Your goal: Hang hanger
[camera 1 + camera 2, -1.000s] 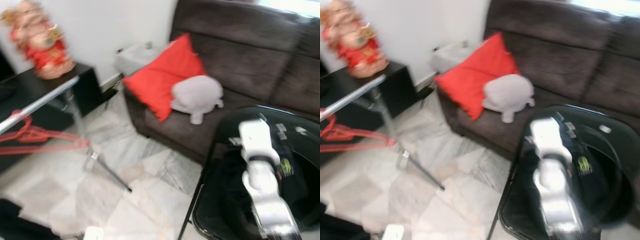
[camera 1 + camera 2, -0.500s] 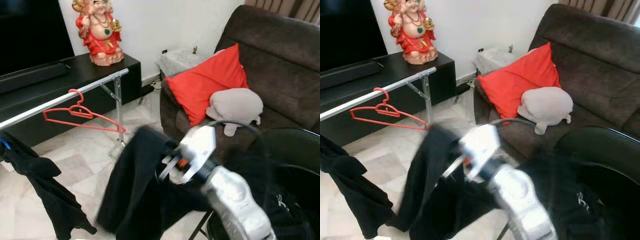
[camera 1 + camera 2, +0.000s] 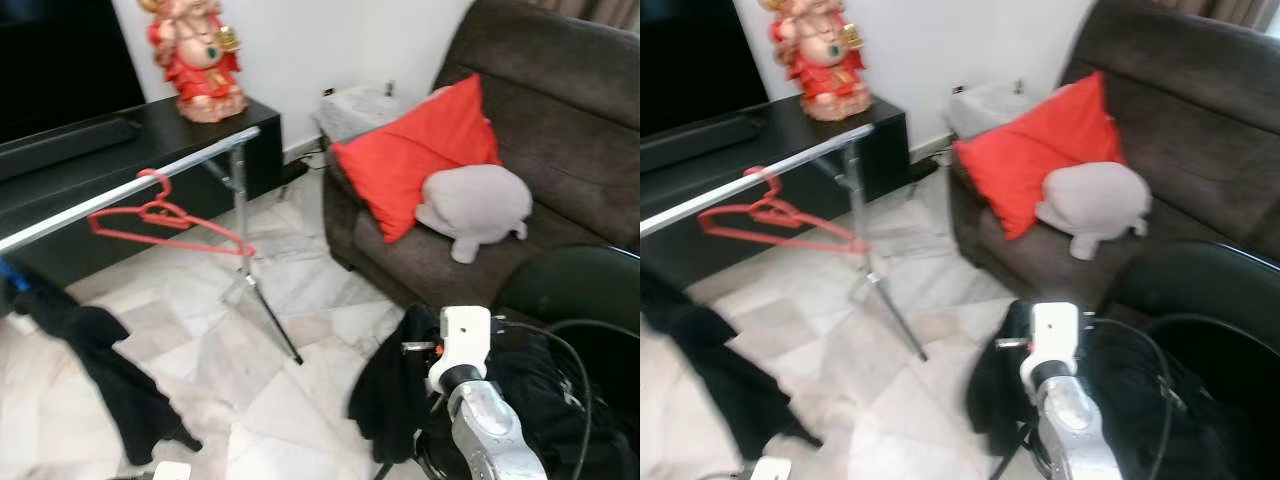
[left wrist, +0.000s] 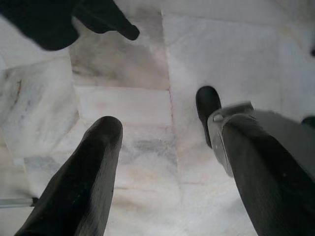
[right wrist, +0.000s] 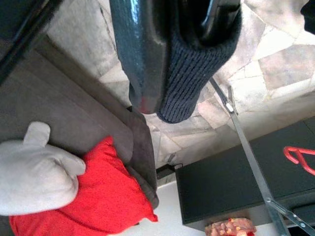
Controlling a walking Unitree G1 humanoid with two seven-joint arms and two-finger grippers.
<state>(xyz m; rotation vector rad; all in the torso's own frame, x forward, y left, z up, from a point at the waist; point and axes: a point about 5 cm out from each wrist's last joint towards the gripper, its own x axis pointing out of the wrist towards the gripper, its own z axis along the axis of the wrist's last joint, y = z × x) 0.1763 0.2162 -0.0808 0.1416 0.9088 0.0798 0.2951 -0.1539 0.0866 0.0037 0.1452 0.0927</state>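
Note:
A red hanger [image 3: 165, 215] hangs empty on the silver rail [image 3: 130, 187] of a clothes rack at the left. Further left on the same rail, a black garment [image 3: 95, 365] droops toward the floor. My right gripper [image 5: 184, 54] is shut on a dark knit garment [image 3: 392, 385], which dangles over the rim of a black basket [image 3: 575, 290] at the lower right. The right wrist [image 3: 465, 335] sits just above that basket. My left gripper [image 4: 157, 123] hangs open over the marble floor with nothing between its fingers.
The rack's slanted leg [image 3: 265, 310] reaches onto the marble floor [image 3: 250, 400]. A brown sofa [image 3: 560, 130] with a red cushion [image 3: 420, 150] and a grey plush [image 3: 475, 205] stands behind. A low black cabinet [image 3: 120, 150] carries a red figurine [image 3: 200, 55].
My right arm has dropped and pulled back toward the basket, and the dark garment now hangs bunched at the basket's rim. The camera has shifted slightly.

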